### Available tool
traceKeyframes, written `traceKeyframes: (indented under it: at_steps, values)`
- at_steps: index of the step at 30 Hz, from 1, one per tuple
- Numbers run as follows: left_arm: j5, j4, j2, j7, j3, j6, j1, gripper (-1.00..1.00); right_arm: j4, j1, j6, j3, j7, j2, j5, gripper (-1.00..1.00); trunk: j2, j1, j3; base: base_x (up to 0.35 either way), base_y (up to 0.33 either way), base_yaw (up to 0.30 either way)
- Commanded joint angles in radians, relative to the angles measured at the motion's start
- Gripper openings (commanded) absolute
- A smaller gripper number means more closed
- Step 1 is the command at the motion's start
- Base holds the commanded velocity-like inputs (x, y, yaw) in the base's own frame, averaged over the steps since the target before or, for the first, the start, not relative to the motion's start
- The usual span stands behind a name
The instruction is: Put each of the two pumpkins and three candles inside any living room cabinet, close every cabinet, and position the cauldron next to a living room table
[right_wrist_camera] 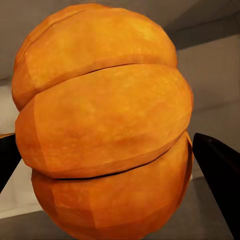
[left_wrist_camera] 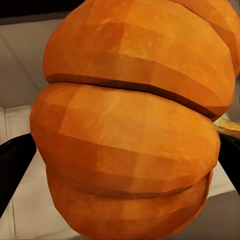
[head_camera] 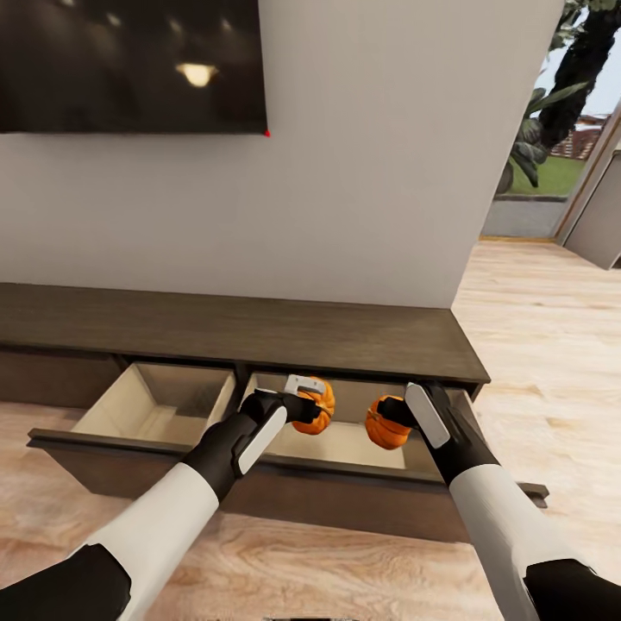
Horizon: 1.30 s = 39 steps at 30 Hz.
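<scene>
One pumpkin [head_camera: 314, 412] is gripped by the left gripper [head_camera: 304, 404] and the other pumpkin [head_camera: 385, 425] by the right gripper [head_camera: 398, 416]; both are held over the open right drawer [head_camera: 345, 444] of the cabinet [head_camera: 224, 328]. No legible writing is seen.

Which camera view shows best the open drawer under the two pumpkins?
The head view: it shows the whole open drawer of the cabinet, with both pumpkins held above its pale interior. The left wrist view and the right wrist view give only pale patches of the interior behind a pumpkin seen very close.
</scene>
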Motion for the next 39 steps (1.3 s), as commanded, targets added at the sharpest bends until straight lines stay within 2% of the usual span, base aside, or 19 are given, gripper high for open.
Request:
traceKeyframes:
  at_steps: [1, 19, 28, 33, 39]
  values:
    - [0.009, -0.002, 0.0, 0.012, -0.003, 0.003, -0.001, -1.0, -0.001, -0.001, -0.001, 0.002, -0.01, 0.0, -0.011, -1.0, -0.001, 0.0, -0.005, 0.0, 0.0, 0.0]
    - [0.009, -0.006, 0.0, 0.012, -0.005, 0.002, -0.001, -1.0, 0.001, -0.001, -0.003, 0.003, -0.01, 0.0, -0.009, -1.0, -0.001, 0.001, -0.009, 0.036, 0.011, 0.0]
    - [0.009, -0.008, 0.0, 0.012, -0.031, 0.003, -0.001, -1.0, 0.042, -0.001, -0.016, 0.01, -0.009, 0.002, -0.009, -1.0, -0.001, 0.001, -0.009, 0.017, 0.006, 0.0]
    - [0.009, -0.008, 0.0, 0.012, -0.034, 0.003, 0.0, -1.0, 0.057, -0.001, -0.062, 0.022, -0.008, 0.003, -0.009, -1.0, -0.001, 0.001, -0.016, 0.001, 0.0, 0.0]
    - [0.009, 0.0, 0.0, 0.012, -0.035, 0.004, 0.001, -1.0, 0.09, -0.001, -0.13, 0.065, 0.001, 0.002, -0.008, -1.0, -0.003, 0.004, -0.036, 0.0, 0.0, 0.0]
